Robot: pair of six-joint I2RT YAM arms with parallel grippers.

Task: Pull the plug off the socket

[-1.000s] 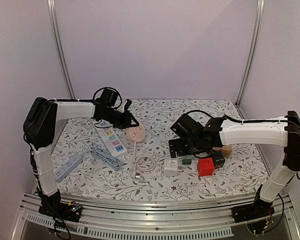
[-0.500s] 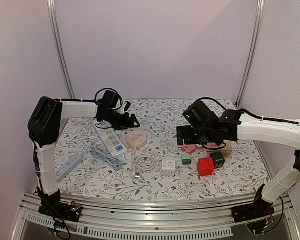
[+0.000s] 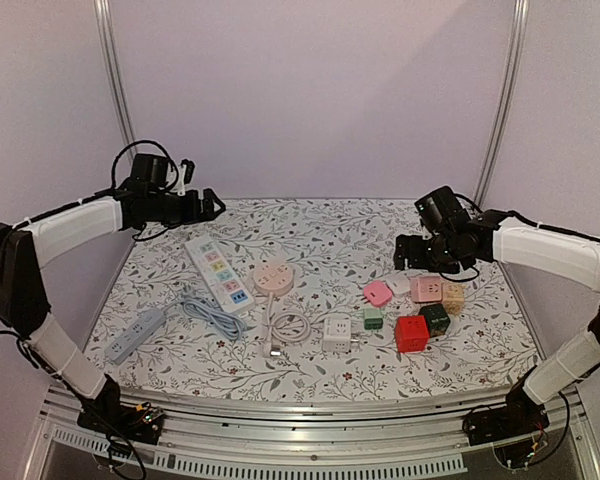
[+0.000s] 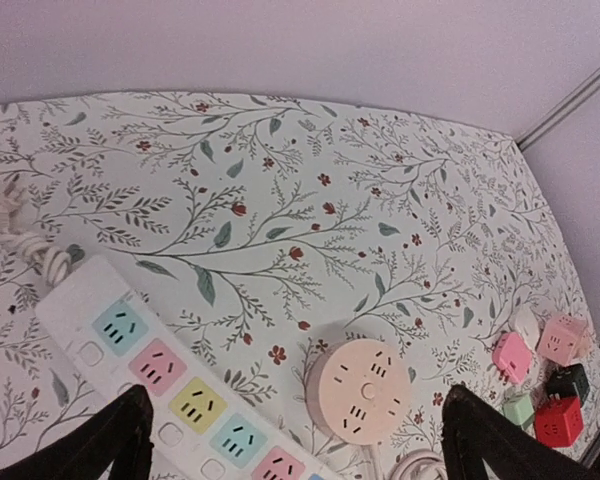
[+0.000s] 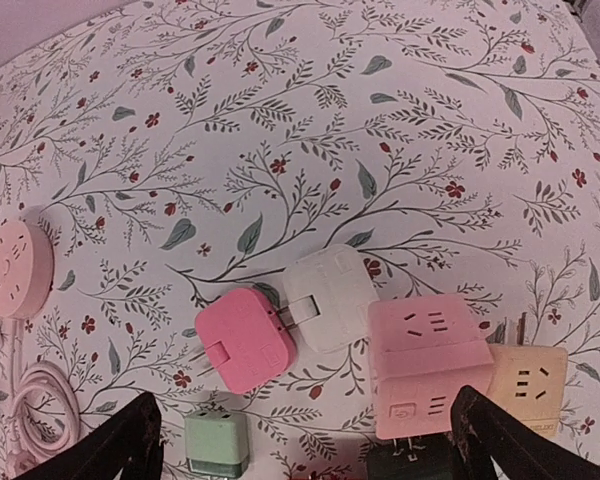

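Where floral cloth spreads: round pink socket.

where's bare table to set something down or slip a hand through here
Widest free patch: the far middle of the floral tablecloth, between the round pink socket and the pink square adapter. A bare band runs along the near edge, in front of the red cube adapter. Crowded: the right-hand adapter cluster, and the left around the white power strip and grey cable.
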